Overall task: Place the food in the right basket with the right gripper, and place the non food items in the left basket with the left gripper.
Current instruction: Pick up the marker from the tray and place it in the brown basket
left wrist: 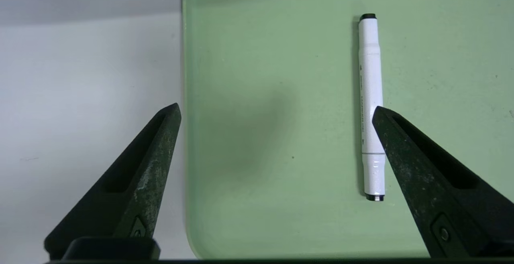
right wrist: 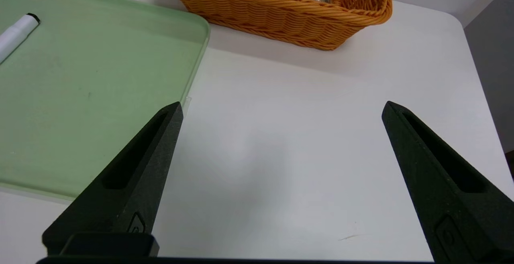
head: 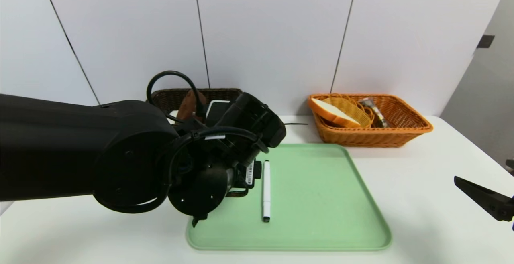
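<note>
marker pen [head: 266, 190] lies alone on my green tray [head: 321, 200], toward the tray's left half, running near to far with one dark end at the near side. i see small grey print along its barrel in the left wrist view, but i cannot read it.

my left gripper [left wrist: 277, 119] hangs over the tray's left edge, jaws spread wide and holding nothing; one finger [left wrist: 136, 183] sits over the bare white table [head: 421, 200], the other over the tray just beside the pen. the left arm's bulk hides the tray's far-left corner and part of the dark brown basket [head: 176, 95] at the far left, where i can make out a brown cloth [head: 188, 103] and a white block [head: 219, 109] inside.

my right gripper [right wrist: 281, 111] waits at the far right over open table, jaws fully spread and empty, well apart from the tray's right rim. the strip of table between that rim and the table's right edge is open.

the orange basket [head: 401, 129] stands at the far right, just beyond the tray's far-right corner. it holds the bread slice [head: 331, 111] in its yellow wicker dish [head: 353, 111], tilted against the left wall, and the wrapped snack [head: 373, 109] beside it.
</note>
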{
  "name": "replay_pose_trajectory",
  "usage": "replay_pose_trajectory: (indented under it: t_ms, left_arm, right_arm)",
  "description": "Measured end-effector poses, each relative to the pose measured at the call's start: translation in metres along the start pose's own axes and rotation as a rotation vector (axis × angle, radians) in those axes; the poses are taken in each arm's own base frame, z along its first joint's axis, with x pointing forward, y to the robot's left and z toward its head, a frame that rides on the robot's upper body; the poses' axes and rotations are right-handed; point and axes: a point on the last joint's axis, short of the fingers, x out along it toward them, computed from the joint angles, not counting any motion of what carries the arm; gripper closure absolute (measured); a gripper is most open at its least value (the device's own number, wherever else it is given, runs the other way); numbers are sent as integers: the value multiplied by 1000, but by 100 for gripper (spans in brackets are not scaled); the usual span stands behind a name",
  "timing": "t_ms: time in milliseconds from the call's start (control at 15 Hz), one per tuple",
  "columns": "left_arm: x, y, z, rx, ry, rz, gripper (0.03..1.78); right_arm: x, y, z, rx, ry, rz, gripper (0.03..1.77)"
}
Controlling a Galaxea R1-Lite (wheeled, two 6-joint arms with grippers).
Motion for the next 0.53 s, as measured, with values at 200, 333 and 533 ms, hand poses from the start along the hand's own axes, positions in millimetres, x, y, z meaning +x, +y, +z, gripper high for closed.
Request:
replay_pose_trajectory:
  t_ms: [200,333,533]
  left_arm:
    - [-6,-9,4,-11,-22,-39,12]
    - [-8,-18,9,-24,-45,-68,12]
    - [-2,-34,-2,-21,-15,-77,12]
  right_arm:
    - [-3,1,-5,0,3,0,9]
    - [-4,2,-6,-1,2,-1,9]
    - [-5,1,-5,-2,-4,-5,9]
